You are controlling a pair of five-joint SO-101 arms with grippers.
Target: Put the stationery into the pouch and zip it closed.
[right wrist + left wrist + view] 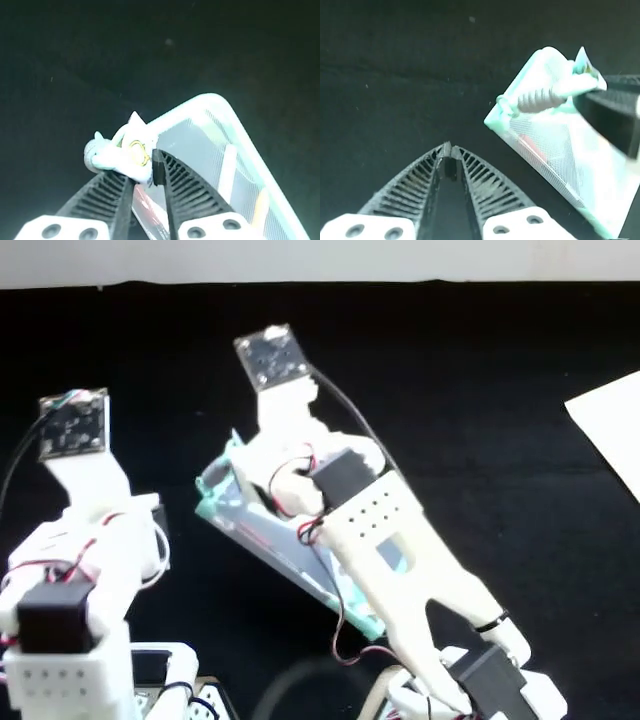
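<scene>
Black table [480,390], white wall strip behind, a paper sheet [610,425] at one edge. Pouch [275,540] lies flat mid-table. In the high view its long axis runs diagonally, from the far corner on the left arm's side to the near corner on the right arm's side. Stationery [227,170] shows inside through the mesh.

Right gripper [142,167]: clamped on the zip pull [125,152], which sits at the far corner. Any pull must run along that long axis.

Left gripper [449,150]: fingers together, empty, over bare table beside the same corner, not touching. Cannot tell whether the zip is shut.
</scene>
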